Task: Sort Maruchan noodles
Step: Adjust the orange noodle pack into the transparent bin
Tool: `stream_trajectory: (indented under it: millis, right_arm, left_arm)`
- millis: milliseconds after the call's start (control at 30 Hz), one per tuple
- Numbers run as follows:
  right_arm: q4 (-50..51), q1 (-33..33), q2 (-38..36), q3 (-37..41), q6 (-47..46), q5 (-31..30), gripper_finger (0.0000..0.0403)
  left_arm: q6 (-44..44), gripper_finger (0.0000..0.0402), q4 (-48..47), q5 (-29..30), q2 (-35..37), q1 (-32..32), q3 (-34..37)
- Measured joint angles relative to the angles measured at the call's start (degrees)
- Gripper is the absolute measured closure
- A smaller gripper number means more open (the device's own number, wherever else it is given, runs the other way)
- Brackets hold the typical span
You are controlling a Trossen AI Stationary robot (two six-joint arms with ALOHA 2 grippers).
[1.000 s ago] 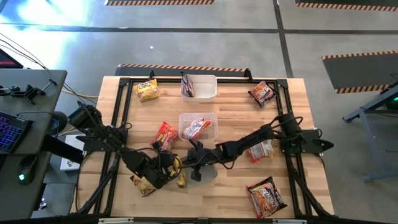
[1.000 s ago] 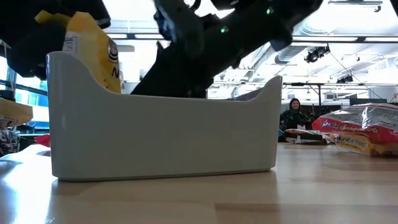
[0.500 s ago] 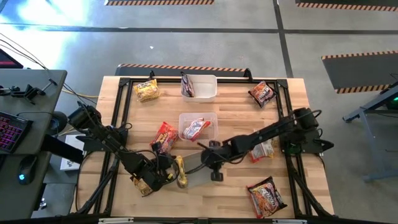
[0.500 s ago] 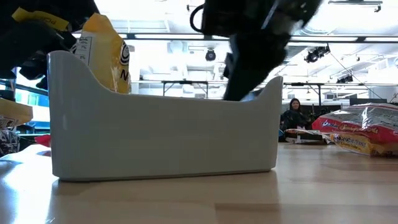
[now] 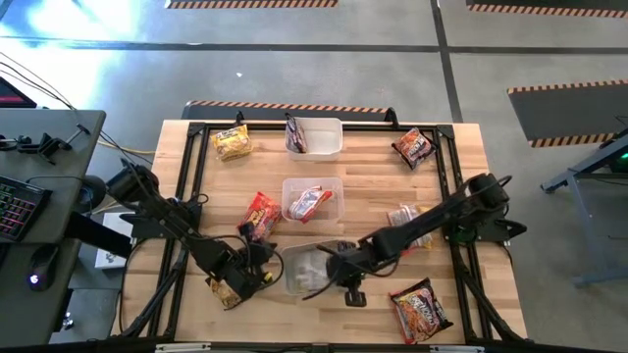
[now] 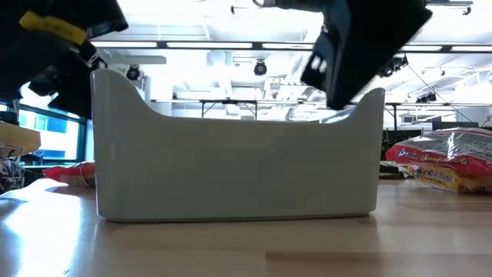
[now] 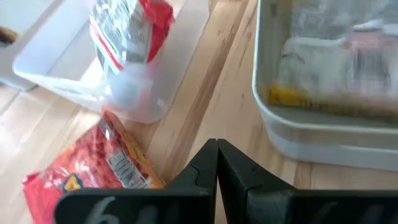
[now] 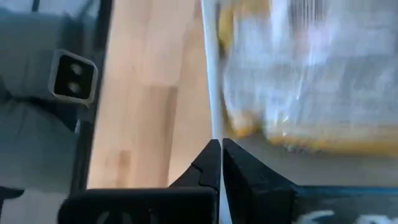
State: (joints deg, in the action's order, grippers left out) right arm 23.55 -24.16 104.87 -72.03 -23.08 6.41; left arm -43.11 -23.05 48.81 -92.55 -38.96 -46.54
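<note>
Both claws are pressed together: our left claw (image 5: 257, 278) beside the front tub (image 5: 306, 270), our right claw (image 5: 345, 291) over its edge. We judge a yellow packet (image 8: 292, 93) is sorted; next we need another loose packet.

Butcher-block table (image 5: 363, 181) with black frame rails along its edges. Three clear plastic tubs on it: one at 12 o'clock near the far edge (image 5: 322, 138), one at centre (image 5: 329, 189), one toward 6 o'clock (image 5: 299, 270); the last fills the low view as a pale translucent wall (image 6: 234, 173).

Off the table at 9 o'clock: grey desk (image 5: 49, 196) carrying a lit keyboard (image 5: 15, 208) and a mouse (image 5: 37, 278).

Floor at 12 and 2 o'clock: striped hazard mats (image 5: 554, 90).
</note>
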Motion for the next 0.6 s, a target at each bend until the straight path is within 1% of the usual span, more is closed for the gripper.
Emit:
stream_trajectory:
  millis: [133,233,300,400,467,533,600]
  right_arm:
    - [-2.2,-0.91,-1.8,0.0,0.21,-3.98,0.0403]
    - [-2.84,-1.22,-2.87,0.0,0.05,-4.87,0.0403]
    - [-2.76,-1.66,-4.22,0.0,-0.05,-5.48,0.0403]
    - [-2.15,-3.01,-7.02,0.0,1.3,-8.9,0.0403]
    - [-0.2,-4.04,-9.04,0.01,3.35,-12.4,0.0403]
    - [0.33,-4.96,-10.61,0.98,5.07,-16.43,0.0403]
    - [-2.05,-5.31,-11.5,3.63,5.53,-17.73,0.0403]
  left_arm:
    - [2.27,0.0401,0.34,0.36,1.81,0.05,0.0]
    - [2.69,0.0401,0.6,0.24,3.44,0.59,0.0]
    - [2.9,0.0401,0.7,-0.21,4.57,1.27,0.0]
    - [3.74,0.0401,2.09,-0.76,6.61,3.29,0.02]
    - [5.93,0.0401,5.07,-4.43,7.49,5.8,0.02]
    - [7.94,0.0401,10.33,-11.32,7.67,9.52,0.0]
    - [10.25,0.04,14.28,-18.0,7.65,13.32,0.0]
